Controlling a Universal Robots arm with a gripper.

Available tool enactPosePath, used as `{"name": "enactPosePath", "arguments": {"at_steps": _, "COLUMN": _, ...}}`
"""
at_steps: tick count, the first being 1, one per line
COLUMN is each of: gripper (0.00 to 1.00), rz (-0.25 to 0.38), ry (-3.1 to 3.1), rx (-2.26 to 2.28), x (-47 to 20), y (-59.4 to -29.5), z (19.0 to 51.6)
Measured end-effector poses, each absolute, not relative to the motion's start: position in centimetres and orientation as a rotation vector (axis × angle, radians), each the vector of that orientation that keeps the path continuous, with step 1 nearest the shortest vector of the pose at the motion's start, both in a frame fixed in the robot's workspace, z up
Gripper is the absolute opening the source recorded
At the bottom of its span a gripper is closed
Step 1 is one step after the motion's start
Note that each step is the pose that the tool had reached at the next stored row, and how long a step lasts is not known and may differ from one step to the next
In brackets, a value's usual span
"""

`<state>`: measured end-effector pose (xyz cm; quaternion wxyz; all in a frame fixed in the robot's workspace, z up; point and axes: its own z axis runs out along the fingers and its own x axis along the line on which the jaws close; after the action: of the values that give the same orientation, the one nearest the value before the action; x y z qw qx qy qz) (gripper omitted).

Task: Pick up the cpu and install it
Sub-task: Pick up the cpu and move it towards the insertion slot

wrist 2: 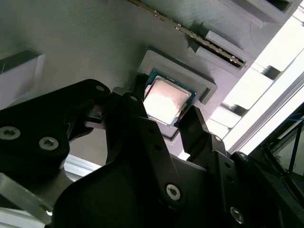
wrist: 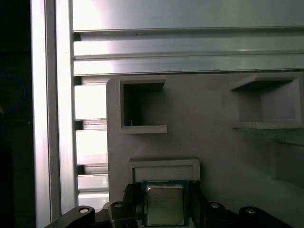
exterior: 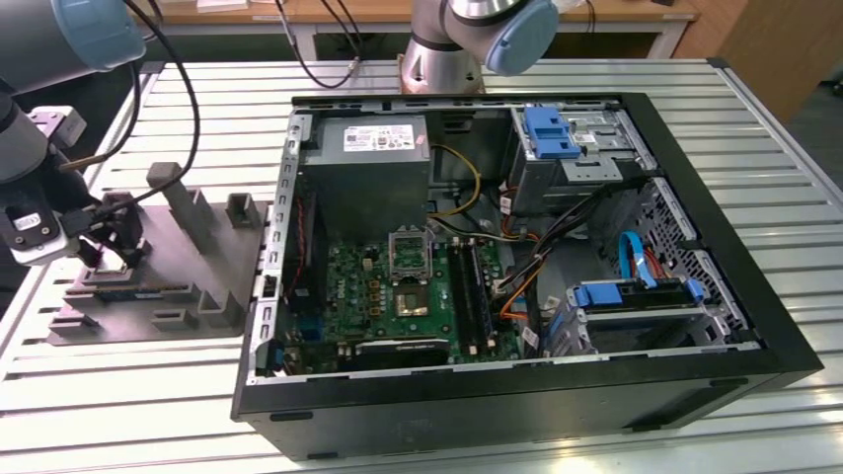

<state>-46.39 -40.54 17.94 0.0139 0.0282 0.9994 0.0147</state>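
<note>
The cpu (wrist 2: pixel 167 99), a small square chip with a pale metal top, lies in a raised square pocket of the grey moulded fixture (exterior: pixel 197 267) at the exterior view's left. It also shows low in the first wrist view as the cpu (wrist: pixel 164 203). My gripper (wrist 2: pixel 165 106) is down over that pocket, its black fingers (wrist 2: pixel 137 107) set against two opposite edges of the chip with no gap showing. In the exterior view the gripper (exterior: pixel 113 245) stands at the fixture's left end.
An open black computer case (exterior: pixel 527 385) fills the exterior view's middle and right, with a green motherboard (exterior: pixel 382 296), its socket (exterior: pixel 410 252), a grey power supply (exterior: pixel 375 163) and loose cables. Upright posts rise from the fixture. A second arm's base (exterior: pixel 441 49) stands behind the case.
</note>
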Motion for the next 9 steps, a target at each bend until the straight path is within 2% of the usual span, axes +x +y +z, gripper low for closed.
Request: {"name": "enactPosePath", "arguments": {"at_steps": 9, "gripper": 0.56, "rz": 0.045, "ry": 3.112, "rx": 0.088, "x": -46.39, "y": -40.54, "z": 17.92}}
